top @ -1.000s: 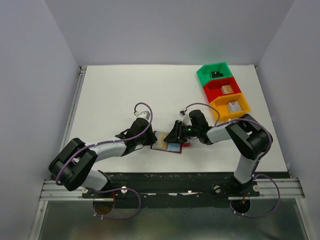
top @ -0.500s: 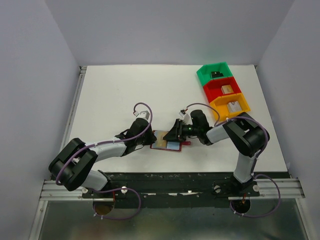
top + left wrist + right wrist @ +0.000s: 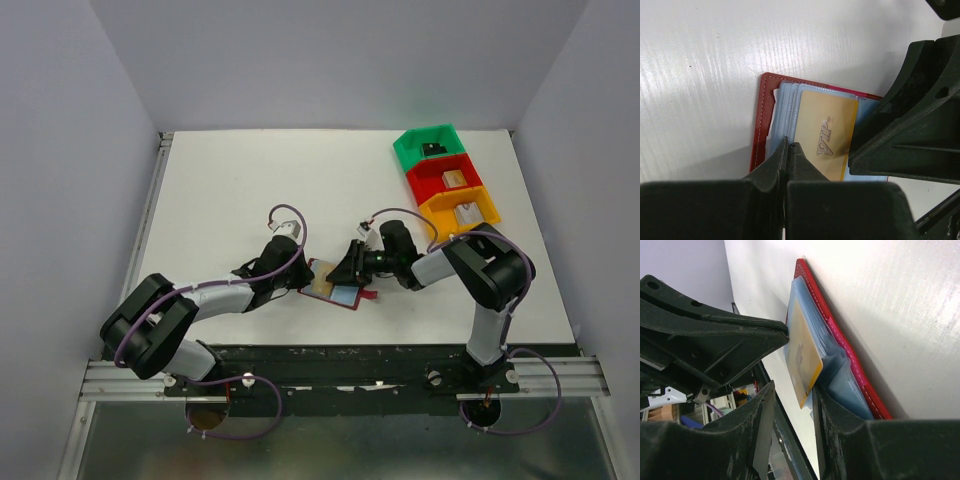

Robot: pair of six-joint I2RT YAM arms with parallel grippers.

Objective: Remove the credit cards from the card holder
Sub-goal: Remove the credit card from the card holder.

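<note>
The dark red card holder (image 3: 349, 301) lies open near the table's front edge, light blue sleeves up. It also shows in the left wrist view (image 3: 763, 120) and the right wrist view (image 3: 816, 290). A gold-tan credit card (image 3: 827, 135) marked VIP sticks partly out of a sleeve. My left gripper (image 3: 789, 145) is shut, its tips on a raised blue sleeve just left of the card. My right gripper (image 3: 792, 390) is open, and the card's free edge (image 3: 802, 360) stands between its fingers. The other cards are hidden.
Green (image 3: 432, 148), red (image 3: 447, 178) and orange (image 3: 462, 212) bins with small items stand in a row at the back right. Both grippers (image 3: 300, 280) (image 3: 348, 270) meet over the card holder, tips close together. Bare white table (image 3: 250, 190) lies behind them.
My right gripper has edged slightly left over the card holder. The left arm has barely moved.
</note>
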